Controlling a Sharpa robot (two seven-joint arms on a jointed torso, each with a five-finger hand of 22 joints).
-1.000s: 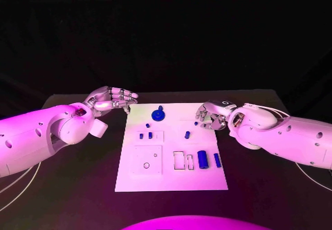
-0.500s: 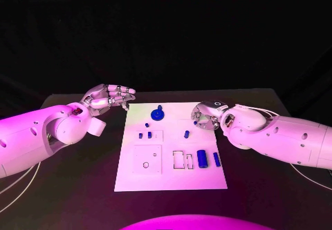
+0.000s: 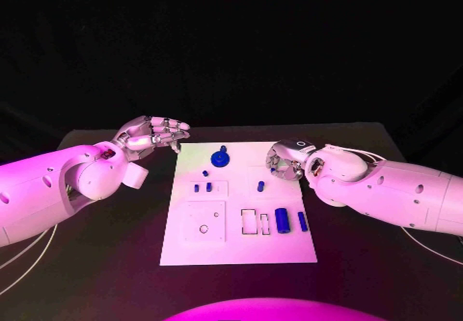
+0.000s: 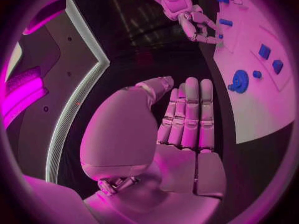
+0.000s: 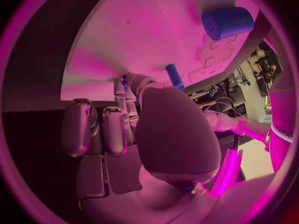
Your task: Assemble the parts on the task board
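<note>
The white task board (image 3: 241,231) lies in the middle of the black table. On it are a blue gear-shaped part (image 3: 221,159), several small blue pegs (image 3: 203,188), a blue cylinder (image 3: 281,221) and a blue bar (image 3: 302,221). My right hand (image 3: 286,160) hangs over the board's far right edge with fingers curled down. In the right wrist view its thumb and a fingertip pinch a small blue part (image 5: 126,79), beside a blue peg (image 5: 174,76) and the cylinder (image 5: 227,22). My left hand (image 3: 152,137) hovers off the board's far left corner, holding nothing, fingers (image 4: 187,114) stretched out.
Empty slots and cut-outs mark the board's middle (image 3: 255,222). Bare black table (image 3: 106,234) surrounds the board on all sides. In the left wrist view the board (image 4: 249,109) and gear (image 4: 239,80) lie to the right of the left hand.
My right hand has slid a little to the left, over the board's edge and the small blue part there. The left hand has hardly moved.
</note>
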